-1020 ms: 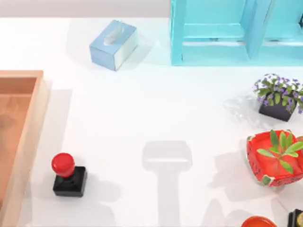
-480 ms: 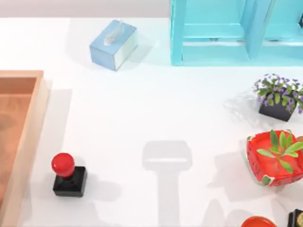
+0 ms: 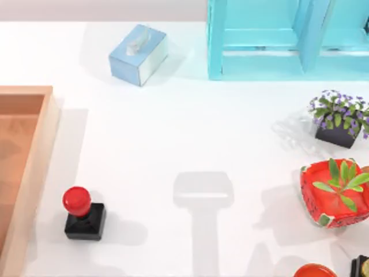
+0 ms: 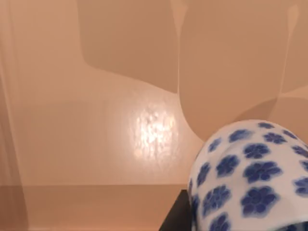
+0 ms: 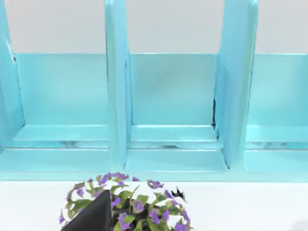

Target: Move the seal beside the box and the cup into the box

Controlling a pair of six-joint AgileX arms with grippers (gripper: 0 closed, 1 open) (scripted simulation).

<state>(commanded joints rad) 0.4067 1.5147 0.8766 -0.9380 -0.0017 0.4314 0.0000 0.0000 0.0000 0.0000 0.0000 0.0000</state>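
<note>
Cup (image 4: 250, 178) hangs over the box (image 3: 34, 173) floor at the left wrist, grip state untellable, seal (image 3: 83, 213) already beside the box; a high release could tip it.

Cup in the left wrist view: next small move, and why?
Probably lower it a little, then release. The left wrist view has the cup close to the camera over the orange-brown floor of the box, so it looks carried over the box interior. In the top view the seal already stands beside the box rim, so the cup is the part left.
</note>
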